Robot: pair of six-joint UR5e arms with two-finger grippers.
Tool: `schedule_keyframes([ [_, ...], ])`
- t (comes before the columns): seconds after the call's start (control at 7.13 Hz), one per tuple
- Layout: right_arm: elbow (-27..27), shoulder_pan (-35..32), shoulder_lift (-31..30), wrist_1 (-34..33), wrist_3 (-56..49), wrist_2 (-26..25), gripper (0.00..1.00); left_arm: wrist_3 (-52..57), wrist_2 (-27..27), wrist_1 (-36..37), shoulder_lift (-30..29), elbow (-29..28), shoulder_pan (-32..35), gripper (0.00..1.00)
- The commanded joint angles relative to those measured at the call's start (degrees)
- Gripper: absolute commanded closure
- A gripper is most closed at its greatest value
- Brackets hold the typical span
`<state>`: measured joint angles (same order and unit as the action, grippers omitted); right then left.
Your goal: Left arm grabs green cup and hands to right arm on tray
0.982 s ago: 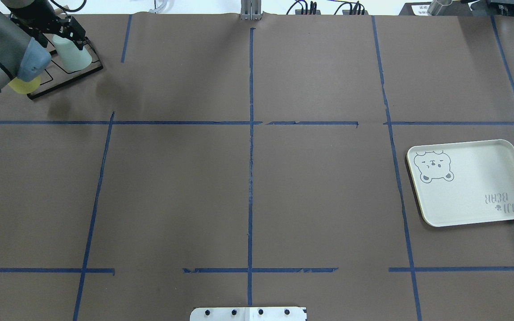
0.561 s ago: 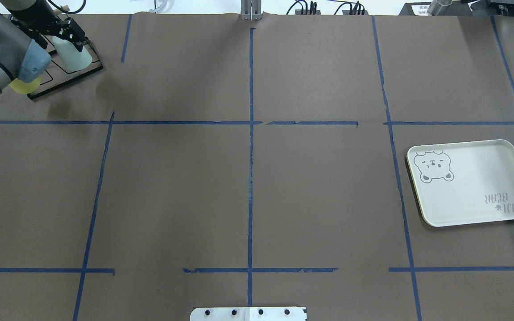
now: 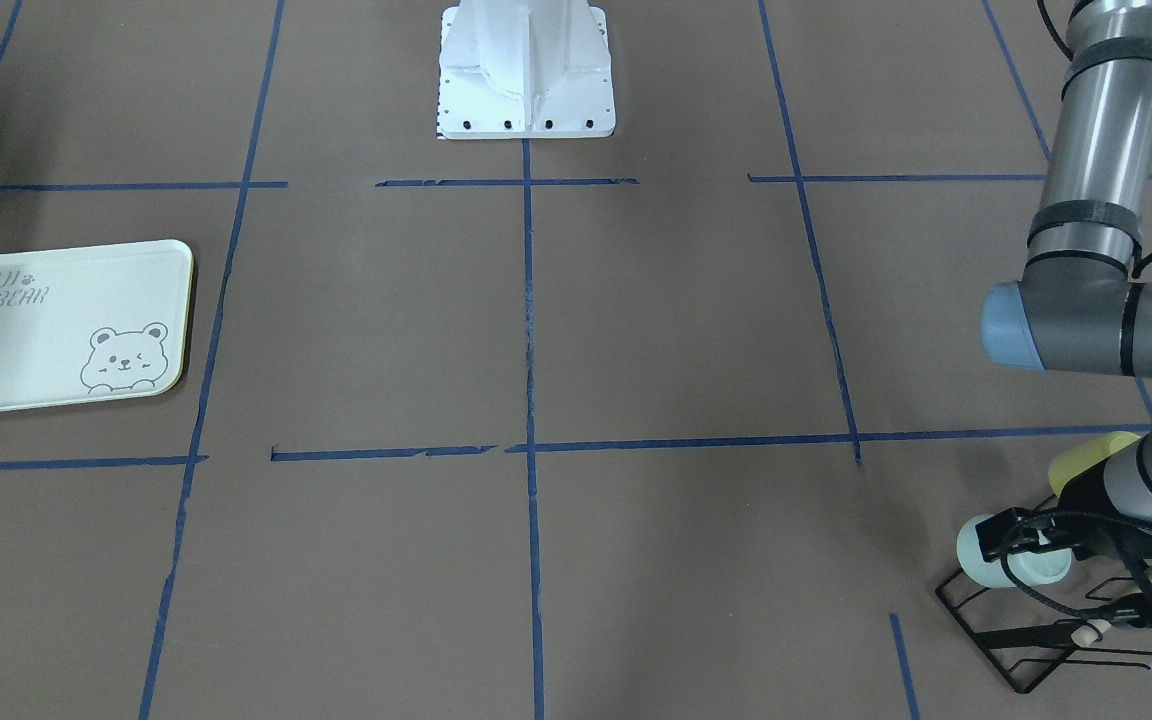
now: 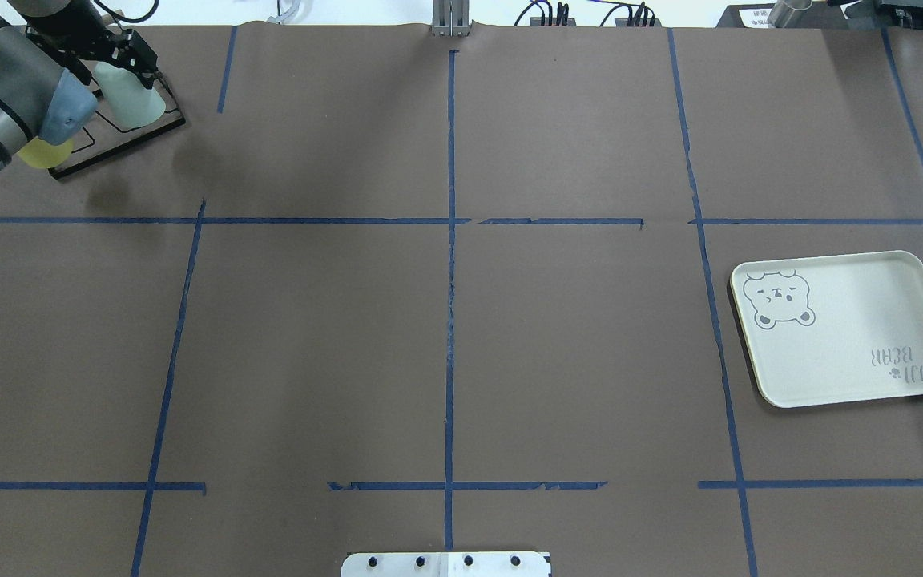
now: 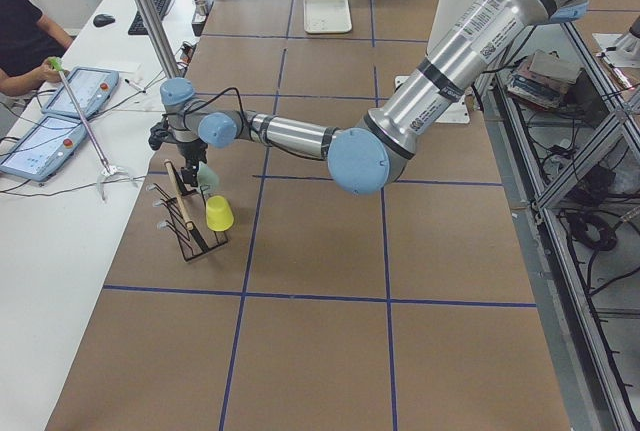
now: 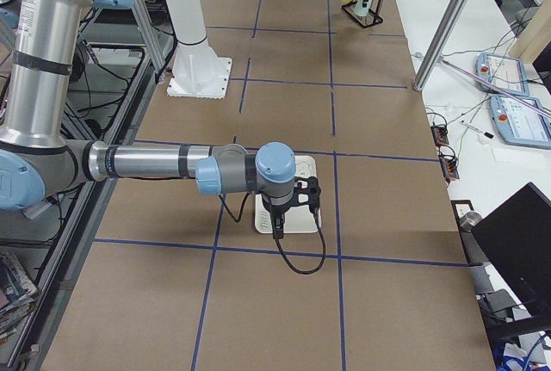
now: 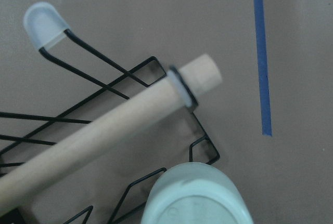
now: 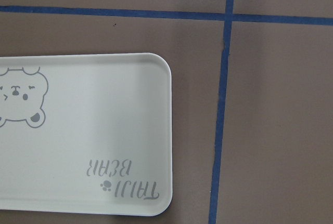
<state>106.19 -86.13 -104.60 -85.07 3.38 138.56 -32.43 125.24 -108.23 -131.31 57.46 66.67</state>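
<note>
The pale green cup [image 4: 131, 100] hangs upside down on a peg of a black wire rack [image 4: 167, 124] at the table's far left corner. My left gripper [image 4: 123, 70] is at the cup's narrow end, one finger on each side, and looks open around it. The front view shows the cup [image 3: 1011, 568] with a black finger [image 3: 996, 535] over it. The left wrist view shows the cup's base [image 7: 195, 198] under a wooden peg [image 7: 130, 125]. The tray [image 4: 846, 353] lies at the right. My right gripper [image 6: 293, 216] hovers over it, open.
A yellow cup [image 4: 45, 152] sits on the same rack, partly under my left arm's wrist. The rack's other pegs and wire loops [image 3: 1066, 640] crowd the green cup. The robot's white base plate [image 4: 445, 565] is at the near edge. Blue tape lines grid the brown table.
My left gripper has shifted a little down and right at the cup's end, and the wrist has moved right. The green cup has barely moved. The tray is unchanged.
</note>
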Motion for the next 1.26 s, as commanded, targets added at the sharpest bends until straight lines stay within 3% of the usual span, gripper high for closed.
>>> schedule_keyframes([
  [0.0,0.1,0.0,-0.3,0.1,0.0,0.4,0.0,-0.1,0.0,-0.6,-0.3,-0.6,-0.1,0.04],
  [0.14,0.0,0.0,-0.4,0.8,0.0,0.5,0.0,-0.4,0.0,-0.6,-0.3,-0.6,-0.1,0.15],
  [0.42,0.1,0.0,-0.8,0.9,0.0,1.2,0.0,-0.4,0.1,-0.8,-0.3,-0.3,-0.1,0.65],
  [0.56,0.1,0.0,-1.0,1.1,0.0,1.3,0.0,-0.4,0.4,-0.4,-0.2,0.3,0.6,0.79],
  [0.7,0.1,0.0,-1.0,1.1,0.0,1.4,0.0,-0.4,0.6,0.2,1.0,4.4,2.3,0.81],
  [0.98,0.0,0.4,-1.0,1.0,0.0,1.4,0.0,-0.3,1.6,7.2,6.8,17.8,4.2,0.81],
  [1.12,0.0,0.6,-1.0,1.0,0.1,1.4,0.0,-0.3,1.8,9.9,6.9,20.9,4.3,0.81],
])
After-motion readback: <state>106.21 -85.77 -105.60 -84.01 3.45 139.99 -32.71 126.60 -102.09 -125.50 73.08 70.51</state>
